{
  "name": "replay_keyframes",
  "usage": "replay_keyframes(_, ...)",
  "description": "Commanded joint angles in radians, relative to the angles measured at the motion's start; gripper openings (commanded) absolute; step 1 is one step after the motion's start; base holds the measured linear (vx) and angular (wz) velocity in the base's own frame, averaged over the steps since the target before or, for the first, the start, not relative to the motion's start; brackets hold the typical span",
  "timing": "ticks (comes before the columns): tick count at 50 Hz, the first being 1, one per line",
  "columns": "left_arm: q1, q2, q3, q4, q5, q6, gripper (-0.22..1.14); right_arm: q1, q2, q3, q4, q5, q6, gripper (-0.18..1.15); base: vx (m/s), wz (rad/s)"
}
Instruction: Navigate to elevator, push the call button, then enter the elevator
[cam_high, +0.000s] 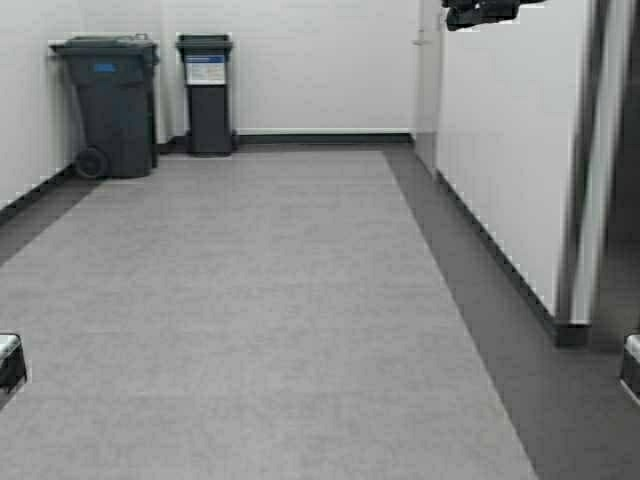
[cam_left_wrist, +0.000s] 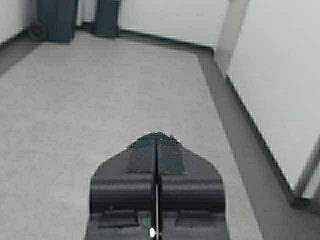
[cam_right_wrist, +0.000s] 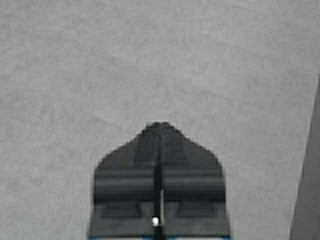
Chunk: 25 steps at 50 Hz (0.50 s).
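Note:
A brushed steel upright (cam_high: 592, 160), which looks like the elevator's frame, stands at the right edge of the high view, past the end of a white wall (cam_high: 500, 130). It also shows in the left wrist view (cam_left_wrist: 309, 172). The doors and any call button are out of view. My left gripper (cam_left_wrist: 157, 136) is shut and empty, held low over the grey carpet (cam_high: 250, 300). My right gripper (cam_right_wrist: 160, 125) is shut and empty over the same carpet. Only small parts of the arms show at the bottom corners of the high view.
Two dark wheeled bins (cam_high: 108, 100) (cam_high: 207, 92) stand against the far wall at the back left. A dark floor strip (cam_high: 470, 290) runs along the right wall. A dark part of my own body shows at the top right.

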Motion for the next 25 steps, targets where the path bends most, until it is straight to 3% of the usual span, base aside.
replay_keyframes(1,-0.002,0.014,-0.011,0.002,-0.009,0.003,0.02,-0.008,-0.009,-0.023,-0.002,-0.012,0.002,0.06,0.35,0.18)
replay_keyframes(25,-0.002,0.014,-0.020,0.002,-0.028,0.000,0.02,-0.008,-0.012,-0.034,0.003,-0.044,0.011,0.06,0.42,0.16)
